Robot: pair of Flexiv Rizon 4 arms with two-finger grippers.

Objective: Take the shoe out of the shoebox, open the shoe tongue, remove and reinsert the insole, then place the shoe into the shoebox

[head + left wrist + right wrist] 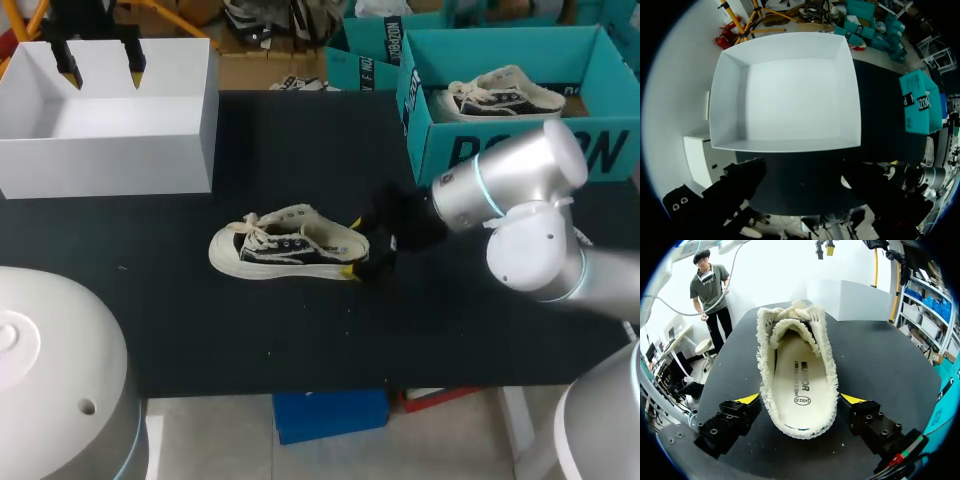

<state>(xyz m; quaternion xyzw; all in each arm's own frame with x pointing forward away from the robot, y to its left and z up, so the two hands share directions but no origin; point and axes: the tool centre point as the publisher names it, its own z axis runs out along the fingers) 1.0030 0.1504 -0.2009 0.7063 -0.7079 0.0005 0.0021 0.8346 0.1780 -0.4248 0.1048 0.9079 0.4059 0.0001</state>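
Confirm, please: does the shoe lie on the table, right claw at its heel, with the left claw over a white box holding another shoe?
The white box under the left claw is empty, as the left wrist view shows. The shoe does lie on the table, right claw at its heel.

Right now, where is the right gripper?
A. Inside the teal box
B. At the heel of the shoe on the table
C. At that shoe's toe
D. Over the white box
B: the right gripper sits at the heel end of the shoe, which lies on the table with its toe pointing away from the gripper.
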